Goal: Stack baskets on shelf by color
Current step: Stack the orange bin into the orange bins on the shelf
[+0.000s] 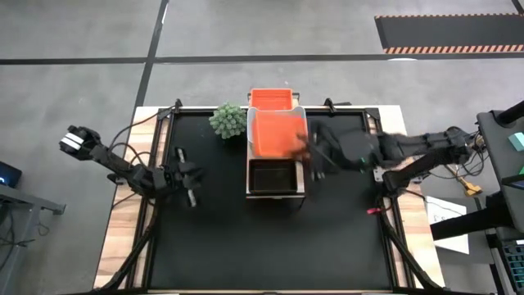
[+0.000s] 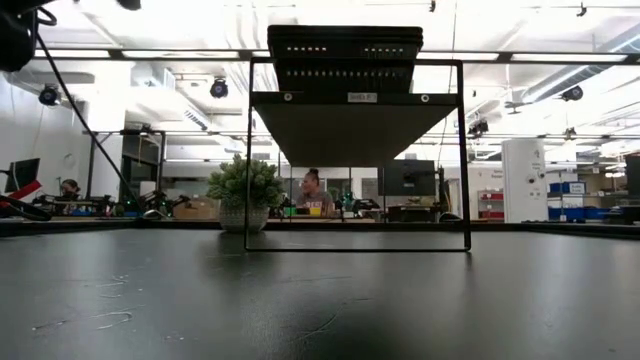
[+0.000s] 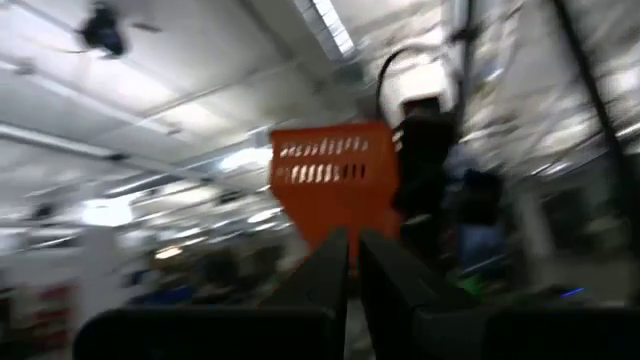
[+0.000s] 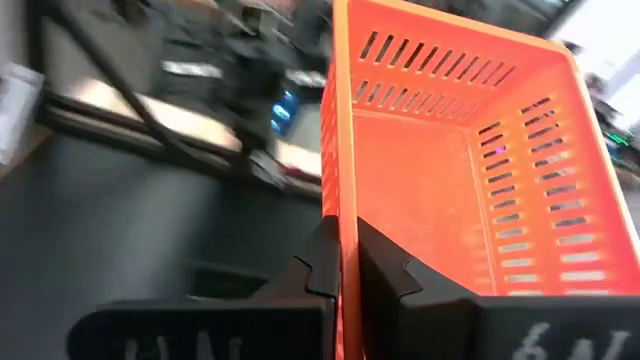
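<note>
The shelf (image 1: 277,195) stands at mid-table. One red-orange basket (image 1: 270,99) sits on its far end and a black basket (image 1: 274,175) (image 2: 345,55) on its near end. A second red-orange basket (image 1: 275,135) (image 4: 450,170) (image 3: 335,180) hangs tilted over the middle, held by my right gripper (image 1: 304,149) (image 4: 348,265), which reaches in from the right. A pale rim (image 1: 300,110) shows beside it; I cannot tell whether that is the white basket. My left gripper (image 1: 195,184) (image 3: 352,265) waits shut, left of the shelf, touching nothing. My right gripper pinches the red-orange basket by the rim of one slotted wall (image 4: 343,215), with one finger (image 4: 385,270) inside the basket and one outside. It comes from the table's right. The basket is lifted clear and tilted above the shelf's middle.
A small spiky green plant (image 1: 229,120) (image 2: 245,195) stands on the table by the shelf's far left corner. Black mat (image 1: 213,246) stretches on the near side and to both sides of the shelf. People sit at desks in the room beyond (image 2: 312,190).
</note>
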`<action>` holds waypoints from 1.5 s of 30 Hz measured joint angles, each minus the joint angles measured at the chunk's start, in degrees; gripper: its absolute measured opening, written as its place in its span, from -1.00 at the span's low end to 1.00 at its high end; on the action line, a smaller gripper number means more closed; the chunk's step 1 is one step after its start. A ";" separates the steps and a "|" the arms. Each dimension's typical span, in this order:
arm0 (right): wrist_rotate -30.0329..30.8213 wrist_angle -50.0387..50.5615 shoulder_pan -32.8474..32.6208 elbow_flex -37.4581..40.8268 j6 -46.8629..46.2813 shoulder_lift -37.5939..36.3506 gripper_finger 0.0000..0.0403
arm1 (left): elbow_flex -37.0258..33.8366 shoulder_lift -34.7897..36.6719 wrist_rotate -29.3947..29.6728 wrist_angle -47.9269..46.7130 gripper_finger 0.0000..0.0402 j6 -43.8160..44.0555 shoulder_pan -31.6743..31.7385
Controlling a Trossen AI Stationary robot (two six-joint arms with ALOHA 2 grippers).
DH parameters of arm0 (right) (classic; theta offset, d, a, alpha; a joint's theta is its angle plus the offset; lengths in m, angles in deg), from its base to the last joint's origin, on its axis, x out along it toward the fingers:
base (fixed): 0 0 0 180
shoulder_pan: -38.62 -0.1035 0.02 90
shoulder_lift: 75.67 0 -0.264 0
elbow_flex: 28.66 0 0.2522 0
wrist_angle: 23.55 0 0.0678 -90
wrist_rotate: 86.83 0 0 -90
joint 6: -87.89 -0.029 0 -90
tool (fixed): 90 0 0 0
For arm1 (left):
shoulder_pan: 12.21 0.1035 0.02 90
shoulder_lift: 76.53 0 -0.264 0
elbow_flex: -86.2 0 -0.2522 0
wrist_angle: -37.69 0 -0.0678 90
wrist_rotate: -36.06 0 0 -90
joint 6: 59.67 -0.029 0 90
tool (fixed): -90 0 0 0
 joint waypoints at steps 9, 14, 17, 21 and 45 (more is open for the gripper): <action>-7.19 8.30 21.68 -4.76 3.62 2.63 -0.96 | -3.67 6.01 16.26 0.00 -0.95 -12.37 0.01; -24.26 8.21 34.51 -7.05 3.57 6.70 -0.96 | -4.90 9.03 16.30 0.02 -0.95 -12.57 0.13; -28.96 8.92 39.68 -9.81 3.66 10.74 -0.96 | -5.44 10.44 16.31 0.07 -0.95 -12.53 0.76; -31.66 13.07 43.44 -15.96 4.87 16.44 -0.96 | -6.52 11.18 16.38 0.08 -0.95 -12.04 1.11; -32.51 31.85 44.64 -36.36 8.71 32.85 -0.96 | -8.41 9.41 18.70 0.11 -0.95 -13.60 1.14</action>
